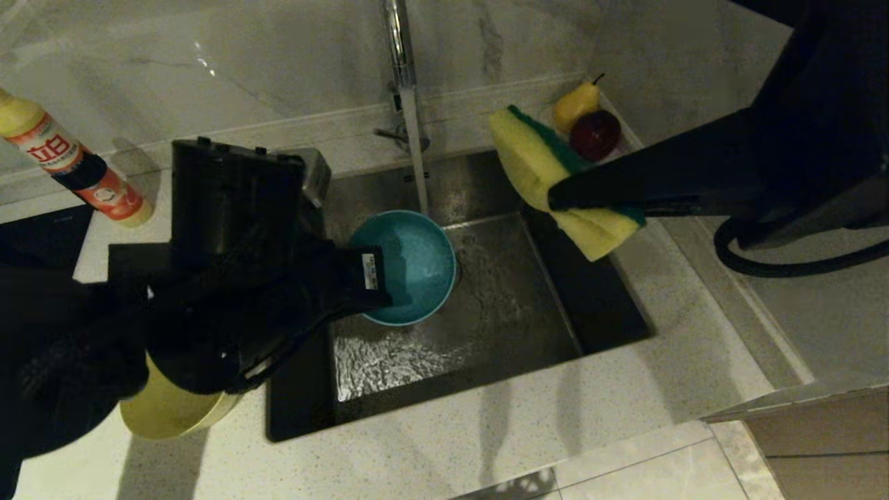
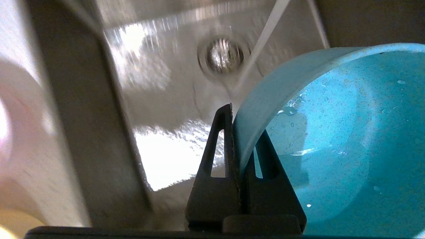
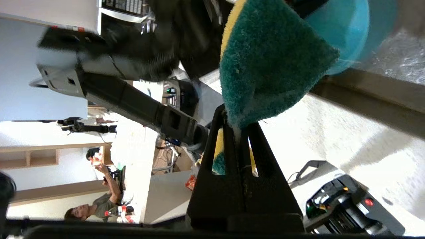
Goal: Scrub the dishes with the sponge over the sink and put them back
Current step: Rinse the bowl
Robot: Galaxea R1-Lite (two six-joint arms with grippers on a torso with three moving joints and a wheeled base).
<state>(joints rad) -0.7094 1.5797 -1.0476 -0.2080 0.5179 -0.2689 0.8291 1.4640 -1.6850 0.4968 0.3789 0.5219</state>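
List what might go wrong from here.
1. The left tool pinches only the blue bowl by its rim over the sink; wet from the running tap, it may slip.
2. The right tool grips the sponge near its middle, but scrubbing may twist it loose.

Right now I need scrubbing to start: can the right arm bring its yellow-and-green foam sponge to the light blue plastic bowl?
Probably yes: the right gripper holds the sponge apart from the bowl, with only the water stream between them.
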